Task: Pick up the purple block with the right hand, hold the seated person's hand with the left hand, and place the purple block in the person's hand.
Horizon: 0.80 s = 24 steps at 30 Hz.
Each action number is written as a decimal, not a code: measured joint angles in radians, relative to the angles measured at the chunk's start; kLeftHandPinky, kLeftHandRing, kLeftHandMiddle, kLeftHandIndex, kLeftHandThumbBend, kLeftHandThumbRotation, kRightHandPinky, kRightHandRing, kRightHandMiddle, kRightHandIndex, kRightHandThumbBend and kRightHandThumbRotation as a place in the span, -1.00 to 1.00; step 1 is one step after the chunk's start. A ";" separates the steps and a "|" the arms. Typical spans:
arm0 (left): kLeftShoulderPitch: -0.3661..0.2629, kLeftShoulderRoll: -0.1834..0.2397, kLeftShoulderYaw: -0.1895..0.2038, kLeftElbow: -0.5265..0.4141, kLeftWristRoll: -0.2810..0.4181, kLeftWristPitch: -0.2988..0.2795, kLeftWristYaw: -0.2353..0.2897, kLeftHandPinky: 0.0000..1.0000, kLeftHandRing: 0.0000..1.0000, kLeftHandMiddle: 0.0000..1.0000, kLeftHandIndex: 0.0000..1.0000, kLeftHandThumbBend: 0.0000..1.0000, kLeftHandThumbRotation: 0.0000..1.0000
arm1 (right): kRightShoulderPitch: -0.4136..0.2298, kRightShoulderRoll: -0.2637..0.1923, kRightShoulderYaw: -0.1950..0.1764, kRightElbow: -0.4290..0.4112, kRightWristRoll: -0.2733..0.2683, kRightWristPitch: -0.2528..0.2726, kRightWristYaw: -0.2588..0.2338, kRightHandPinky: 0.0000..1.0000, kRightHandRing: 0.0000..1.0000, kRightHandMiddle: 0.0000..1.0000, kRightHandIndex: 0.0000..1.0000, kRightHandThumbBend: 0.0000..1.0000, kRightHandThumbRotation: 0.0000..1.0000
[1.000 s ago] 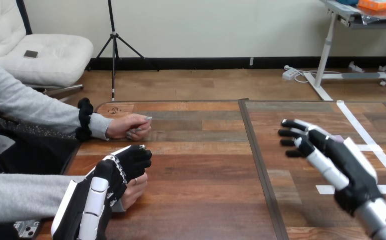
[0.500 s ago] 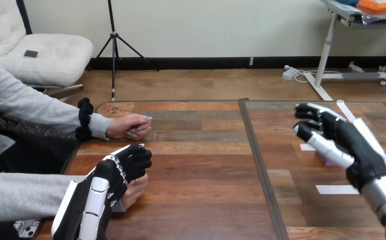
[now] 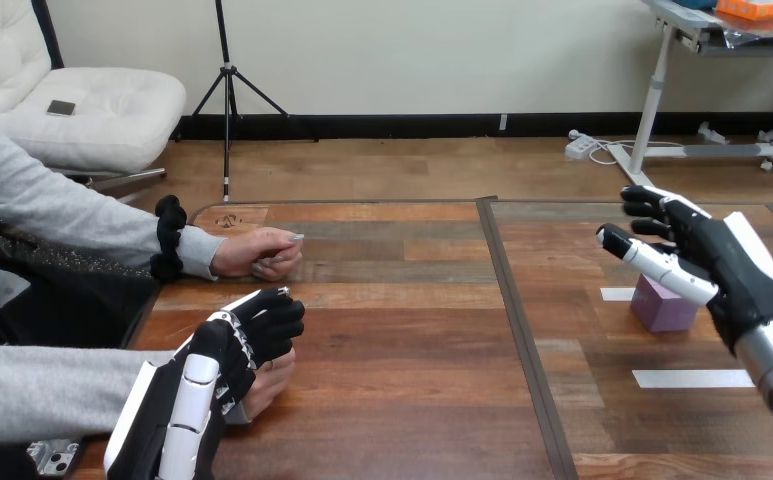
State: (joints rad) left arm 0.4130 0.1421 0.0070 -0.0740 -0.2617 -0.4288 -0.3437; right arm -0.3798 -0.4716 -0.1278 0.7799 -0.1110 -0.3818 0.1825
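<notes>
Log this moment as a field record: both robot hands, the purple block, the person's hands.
left hand: fingers partly open, above the person's nearer hand
right hand: open, over the purple block, not closed on it
purple block: resting on the table, not lifted
person's farther hand: resting on the table, apart from both robot hands
</notes>
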 measured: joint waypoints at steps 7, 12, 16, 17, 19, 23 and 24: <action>0.001 0.000 0.000 0.000 0.001 0.000 0.004 0.54 0.52 0.53 0.51 0.15 1.00 | -0.078 -0.016 0.014 0.119 -0.051 0.008 -0.040 0.71 0.86 0.86 0.77 0.97 0.27; 0.001 -0.001 0.000 0.000 0.001 0.000 0.006 0.54 0.52 0.55 0.54 0.12 1.00 | -0.128 -0.021 0.026 0.196 -0.084 0.020 -0.065 0.73 0.89 0.90 0.80 0.97 0.22; 0.002 -0.001 0.000 0.000 0.001 0.000 0.006 0.54 0.53 0.55 0.55 0.12 1.00 | -0.166 -0.028 0.046 0.253 -0.114 0.035 -0.087 0.72 0.89 0.90 0.80 0.98 0.20; 0.002 -0.001 0.000 0.000 0.001 0.000 0.006 0.54 0.53 0.55 0.55 0.11 1.00 | -0.174 -0.030 0.050 0.266 -0.122 0.040 -0.093 0.72 0.88 0.90 0.81 0.99 0.20; 0.002 -0.001 0.000 0.000 0.001 0.000 0.007 0.55 0.53 0.56 0.56 0.11 1.00 | -0.192 -0.031 0.057 0.292 -0.136 0.052 -0.105 0.70 0.88 0.90 0.81 0.99 0.20; 0.004 -0.001 0.000 0.000 0.001 0.000 0.008 0.55 0.53 0.56 0.56 0.10 1.00 | -0.227 -0.033 0.074 0.337 -0.156 0.087 -0.125 0.70 0.90 0.92 0.85 1.00 0.18; 0.004 0.000 0.000 0.000 0.001 0.000 0.008 0.55 0.53 0.55 0.56 0.09 1.00 | -0.236 -0.034 0.077 0.347 -0.162 0.097 -0.129 0.70 0.90 0.92 0.85 1.00 0.18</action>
State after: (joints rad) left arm 0.4170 0.1417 0.0073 -0.0742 -0.2607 -0.4285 -0.3358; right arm -0.6154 -0.5051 -0.0508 1.1269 -0.2734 -0.2850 0.0531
